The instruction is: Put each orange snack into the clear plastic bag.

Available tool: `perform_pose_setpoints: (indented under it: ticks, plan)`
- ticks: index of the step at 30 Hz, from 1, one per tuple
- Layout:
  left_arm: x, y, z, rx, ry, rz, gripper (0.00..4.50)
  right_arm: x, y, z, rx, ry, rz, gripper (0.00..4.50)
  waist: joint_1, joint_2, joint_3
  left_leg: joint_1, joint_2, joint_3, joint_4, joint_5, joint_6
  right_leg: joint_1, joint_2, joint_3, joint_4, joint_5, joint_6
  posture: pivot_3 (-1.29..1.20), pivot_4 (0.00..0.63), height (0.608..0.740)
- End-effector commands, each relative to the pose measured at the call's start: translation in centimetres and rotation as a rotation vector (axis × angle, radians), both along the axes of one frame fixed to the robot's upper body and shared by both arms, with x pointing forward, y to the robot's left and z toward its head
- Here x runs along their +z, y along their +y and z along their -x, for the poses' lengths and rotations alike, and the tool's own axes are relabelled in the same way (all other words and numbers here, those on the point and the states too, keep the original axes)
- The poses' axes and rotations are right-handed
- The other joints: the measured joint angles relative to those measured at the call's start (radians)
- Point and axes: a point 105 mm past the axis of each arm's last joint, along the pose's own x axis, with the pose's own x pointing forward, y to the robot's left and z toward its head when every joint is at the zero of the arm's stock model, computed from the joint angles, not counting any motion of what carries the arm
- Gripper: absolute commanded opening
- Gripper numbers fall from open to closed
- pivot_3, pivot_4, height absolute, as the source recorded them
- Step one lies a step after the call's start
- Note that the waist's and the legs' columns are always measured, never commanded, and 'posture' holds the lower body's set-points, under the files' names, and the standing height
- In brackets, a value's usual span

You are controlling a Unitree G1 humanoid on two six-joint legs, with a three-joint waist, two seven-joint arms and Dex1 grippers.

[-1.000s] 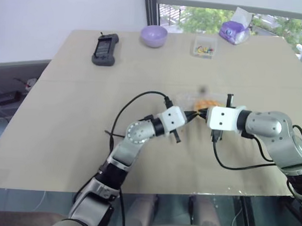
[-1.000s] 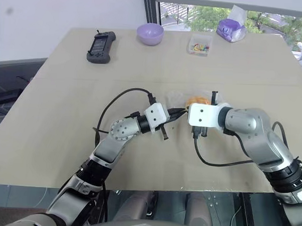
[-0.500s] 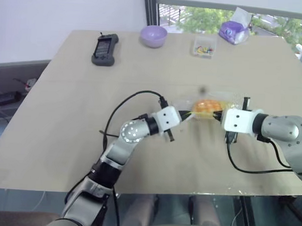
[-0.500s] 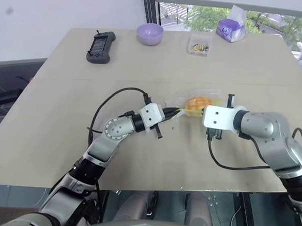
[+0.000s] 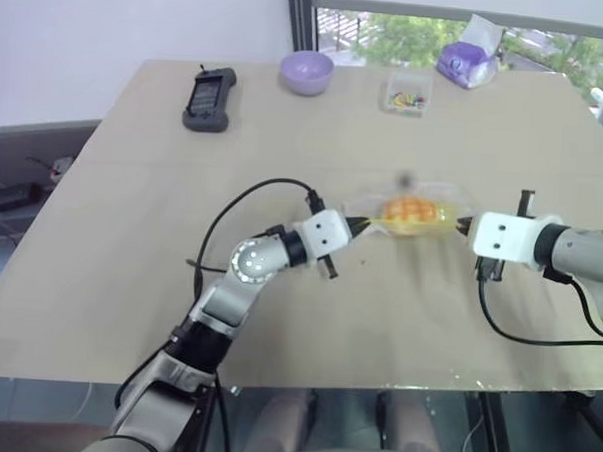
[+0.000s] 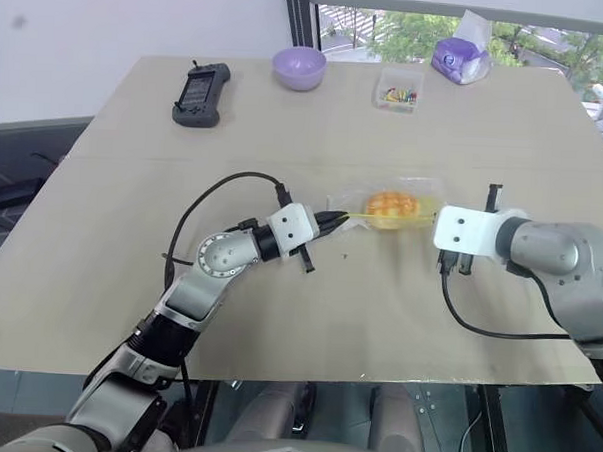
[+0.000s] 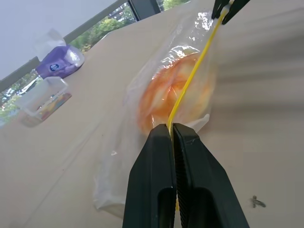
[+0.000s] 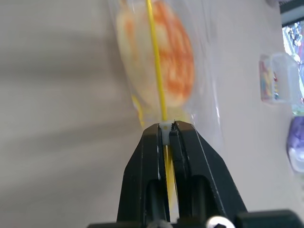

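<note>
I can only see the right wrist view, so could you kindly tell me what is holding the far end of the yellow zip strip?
Observer: The left gripper is shut on the clear plastic bag at that end of the yellow zip strip.
Operator: Thank you. Is the bag resting on the table?
Observer: From the head views, it rests on the table, its zip strip stretched between the left gripper and the right gripper.
Operator: Is any orange snack outside the bag?
Observer: I see none on the table; one orange snack sits inside the bag.
</note>
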Motion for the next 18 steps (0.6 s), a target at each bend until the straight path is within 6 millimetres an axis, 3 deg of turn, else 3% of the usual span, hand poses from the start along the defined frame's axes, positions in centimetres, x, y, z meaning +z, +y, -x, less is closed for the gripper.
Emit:
perform_pose_setpoints:
  ticks: [1, 8, 11, 15, 18]
  plan:
    - [1.5, 3.8, -1.9, 0.150, -0.047, 0.027, 0.00, 2.0, -4.2, -0.8, -0.165, -0.059, 0.037, 0.07, 0.001, 0.000, 0.000, 0.000, 0.000, 0.000, 0.000, 0.000, 0.000, 0.000, 0.000, 0.000, 0.000, 0.000, 0.000, 0.00, 0.150, 0.740]
    - [2.0, 3.9, -2.4, 0.157, -0.066, 0.028, 0.00, 2.4, -4.3, -0.9, -0.163, -0.088, 0.032, 0.07, 0.000, 0.000, 0.000, 0.000, 0.000, 0.000, 0.000, 0.000, 0.000, 0.000, 0.000, 0.000, 0.000, 0.000, 0.000, 0.00, 0.150, 0.740]
    - [2.9, 3.7, -3.0, 0.171, -0.098, 0.045, 0.00, 3.4, -3.5, -1.6, -0.147, -0.141, -0.005, 0.07, 0.000, 0.000, 0.000, 0.000, 0.000, 0.000, 0.000, 0.000, 0.000, 0.000, 0.000, 0.000, 0.000, 0.000, 0.000, 0.00, 0.150, 0.740]
    - [6.8, 2.4, -4.9, 0.212, -0.225, 0.138, 0.00, 7.0, -1.3, -4.1, -0.117, -0.327, -0.087, 0.07, -0.004, -0.001, 0.001, 0.001, 0.000, 0.001, 0.001, 0.000, 0.000, 0.000, 0.000, 0.000, 0.001, 0.000, 0.000, 0.00, 0.150, 0.740]
    - [10.0, 1.8, -6.3, 0.252, -0.334, 0.202, 0.00, 10.1, -0.9, -5.7, -0.124, -0.491, -0.120, 0.07, -0.001, -0.001, 0.001, 0.000, -0.001, 0.000, 0.000, 0.000, 0.000, 0.000, 0.000, 0.000, 0.001, 0.000, 0.000, 0.00, 0.150, 0.740]
